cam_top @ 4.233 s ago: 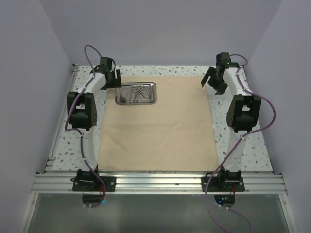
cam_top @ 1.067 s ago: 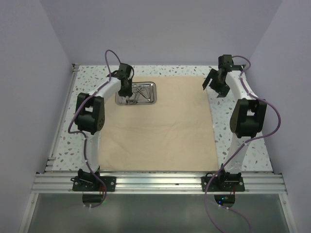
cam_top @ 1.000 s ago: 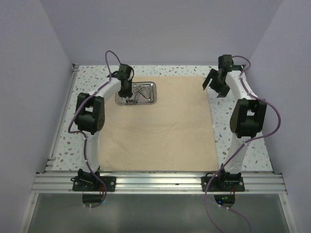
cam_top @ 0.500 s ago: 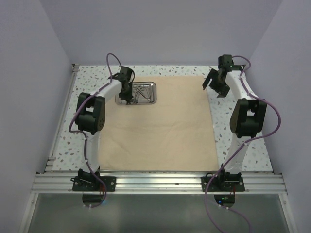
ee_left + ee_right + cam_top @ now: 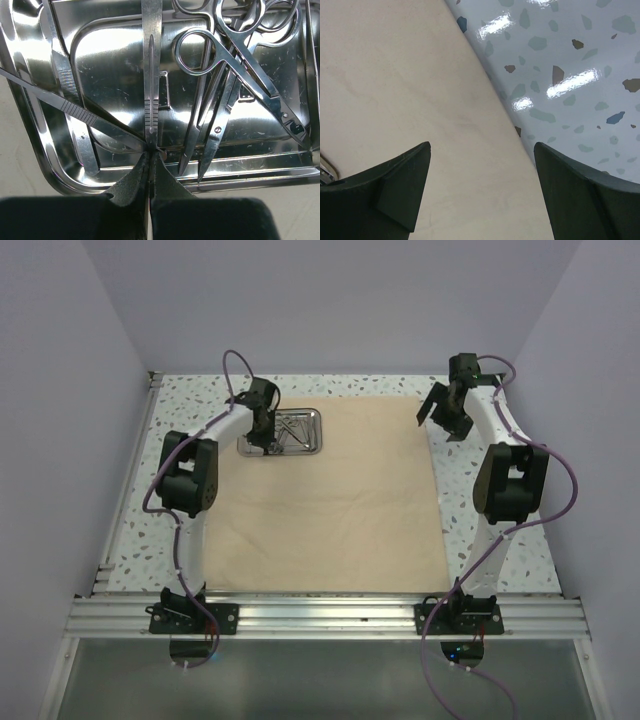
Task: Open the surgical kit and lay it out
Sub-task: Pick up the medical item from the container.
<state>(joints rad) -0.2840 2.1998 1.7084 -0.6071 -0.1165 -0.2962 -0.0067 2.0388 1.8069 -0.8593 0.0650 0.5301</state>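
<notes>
Nearest to me, the beige cloth wrap (image 5: 330, 520) already lies open and flat on the bench (image 5: 570, 50). On its far left corner sits the steel tray (image 5: 110, 65), with the instruments inside. The left jaws are down in it and seem to pinch the near end of a scalpel handle (image 5: 151, 75), beside the scissors (image 5: 240, 70). I judge the laying-out step is in hand. Next I must lift the scalpel handle clear of its neighbours and place it on the cloth. Farther back, the right jaws hang spread and empty over the cloth's edge.

I work in a robot lab cell. Plain lilac walls (image 5: 330, 300) box my speckled table (image 5: 135, 525) from nine to three o'clock; an aluminium rail (image 5: 330, 618) runs along six.
</notes>
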